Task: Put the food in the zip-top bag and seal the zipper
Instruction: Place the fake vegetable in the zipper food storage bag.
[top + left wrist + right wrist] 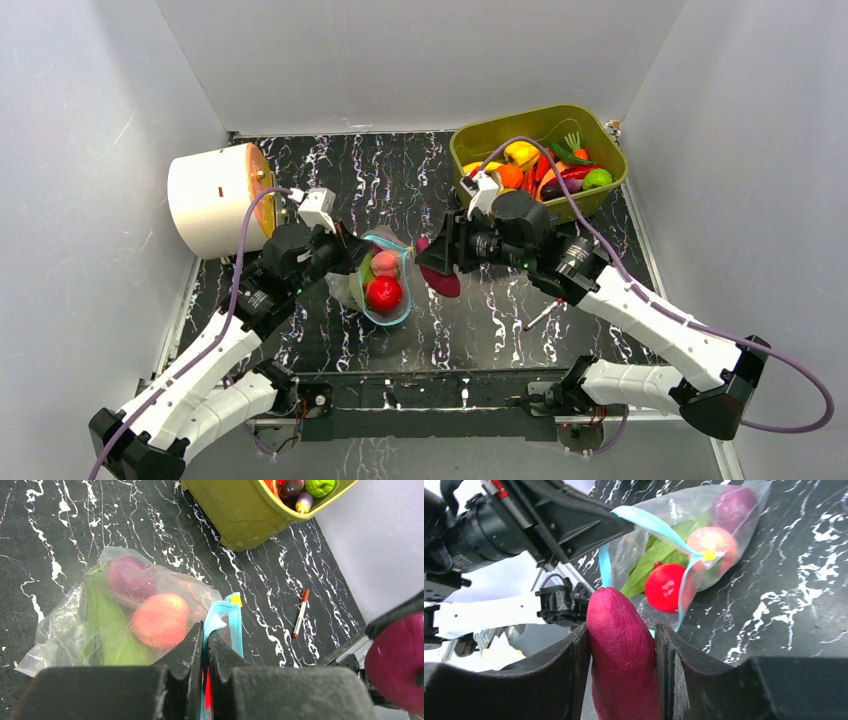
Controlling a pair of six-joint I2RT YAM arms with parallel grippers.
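The clear zip-top bag point(350, 290) lies mid-table with its mouth held open and lifted. Inside it are a red apple point(384, 294), a pinkish fruit point(160, 620), a purple onion point(127, 575) and a green leaf point(107, 625). My left gripper point(205, 627) is shut on the teal zipper point(220, 615) at the bag's rim. My right gripper point(621, 627) is shut on a long magenta piece of food point(621, 650). That piece hangs just right of the bag's mouth point(440, 275), its tip close to the zipper point(649, 522).
An olive-green tub point(470, 145) with several toy foods stands at the back right. A red-and-white pen point(540, 315) lies on the table under the right arm. A white cylinder point(210, 200) sits at the back left. Grey walls close in three sides.
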